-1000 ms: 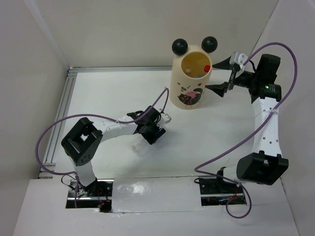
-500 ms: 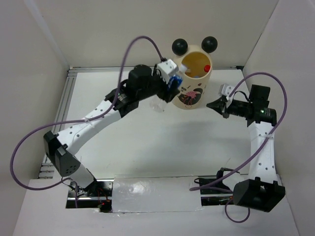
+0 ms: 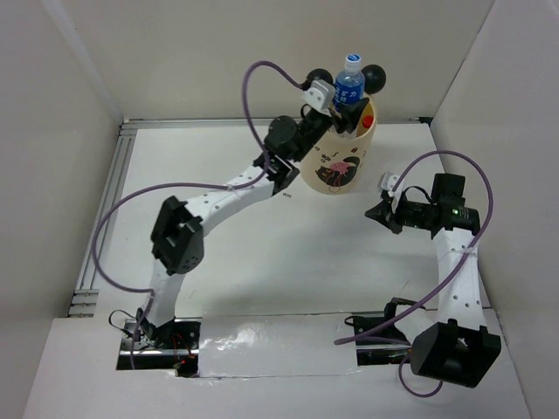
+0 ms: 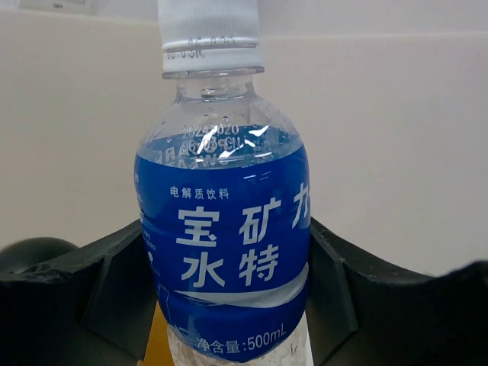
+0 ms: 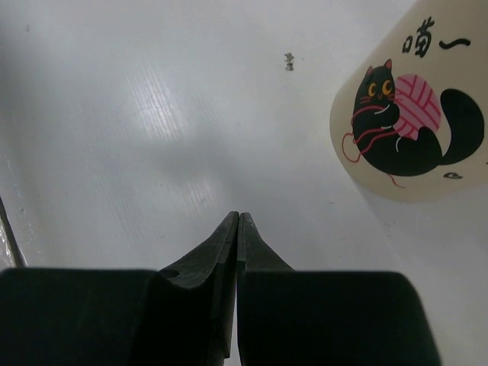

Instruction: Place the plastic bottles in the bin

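My left gripper (image 3: 347, 106) is shut on a plastic bottle (image 3: 348, 85) with a blue label and a white cap. It holds the bottle upright over the open top of the bin (image 3: 339, 161), near the far rim. The bin is a cream cylinder with two black ball ears and a cat print. In the left wrist view the bottle (image 4: 229, 252) fills the middle, with a black finger pressing on each side. A red cap (image 3: 368, 119) shows inside the bin. My right gripper (image 3: 372, 212) hangs shut and empty, low to the right of the bin (image 5: 415, 130), its tips (image 5: 238, 218) pressed together.
A metal rail (image 3: 109, 201) runs along the table's left edge. White walls close in at the back and on both sides. Purple cables loop above both arms. A small dark speck (image 5: 289, 61) lies on the table in front of the bin.
My left arm swung from the table's middle up to the bin, carrying the bottle above the rim. My right gripper went from open to shut and drew back from the bin's right side.
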You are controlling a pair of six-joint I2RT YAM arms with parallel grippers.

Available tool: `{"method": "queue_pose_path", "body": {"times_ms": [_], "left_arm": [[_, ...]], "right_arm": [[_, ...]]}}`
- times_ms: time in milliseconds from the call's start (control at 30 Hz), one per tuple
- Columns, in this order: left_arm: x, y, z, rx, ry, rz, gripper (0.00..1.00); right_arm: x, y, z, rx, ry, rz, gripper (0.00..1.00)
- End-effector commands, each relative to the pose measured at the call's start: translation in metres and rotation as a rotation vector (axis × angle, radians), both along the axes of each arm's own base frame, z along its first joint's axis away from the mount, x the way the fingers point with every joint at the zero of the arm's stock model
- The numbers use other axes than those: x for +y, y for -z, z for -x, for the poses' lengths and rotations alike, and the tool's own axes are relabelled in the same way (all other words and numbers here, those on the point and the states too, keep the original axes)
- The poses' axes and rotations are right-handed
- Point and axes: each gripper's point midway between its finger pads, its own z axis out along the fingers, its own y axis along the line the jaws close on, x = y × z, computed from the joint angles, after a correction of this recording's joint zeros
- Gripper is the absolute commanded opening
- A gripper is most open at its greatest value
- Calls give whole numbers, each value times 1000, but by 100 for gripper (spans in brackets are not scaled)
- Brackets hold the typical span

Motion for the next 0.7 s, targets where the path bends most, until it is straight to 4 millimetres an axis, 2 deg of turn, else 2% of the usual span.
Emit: {"method": "queue_pose_path", "body": {"times_ms": [0, 33, 67, 100, 133, 167, 233, 300, 433, 467, 500, 533, 567, 633, 667], "left_arm": [[20, -89, 21, -206, -112, 269, 12], [6, -68, 8, -205, -157, 222, 12], [12, -85, 8, -238, -188, 256, 12], [6, -82, 7, -243, -201, 253, 12], [-4, -66, -3, -235, -213, 218, 12], [-3, -75, -2, -253, -224, 224, 12], [-10, -62, -9, -244, -235, 187, 13], [-6, -55, -20, -248, -282, 165, 16], [-13, -20, -41, -248, -348, 56, 17], [-19, -3, -48, -242, -365, -5, 19], [-18, -3, -49, -256, -382, -24, 19], [-23, 10, -54, -257, -392, -53, 19], [-17, 17, -63, -250, -426, -71, 19], [-19, 20, -65, -246, -426, -78, 19], [-18, 31, -73, -239, -433, -90, 19]], "right_arm": [[-3, 3, 6, 5, 15, 18, 6], [-4, 8, 9, 26, 24, 12, 6], [-4, 8, 9, 26, 24, 12, 6], [-4, 12, 10, 38, 24, 9, 6], [-6, 13, 11, 48, 35, 6, 6], [-5, 17, 13, 60, 35, 2, 6], [-5, 18, 14, 63, 31, 4, 6], [-7, 22, 15, 74, 40, 1, 6], [-8, 28, 15, 94, 44, 3, 6], [-9, 28, 12, 97, 49, -1, 6], [-9, 28, 12, 97, 49, -1, 6], [-9, 27, 11, 93, 53, -2, 7], [-9, 29, 10, 111, 57, -10, 7], [-8, 28, 10, 109, 52, -18, 8], [-7, 32, 12, 119, 52, -21, 8]]}}
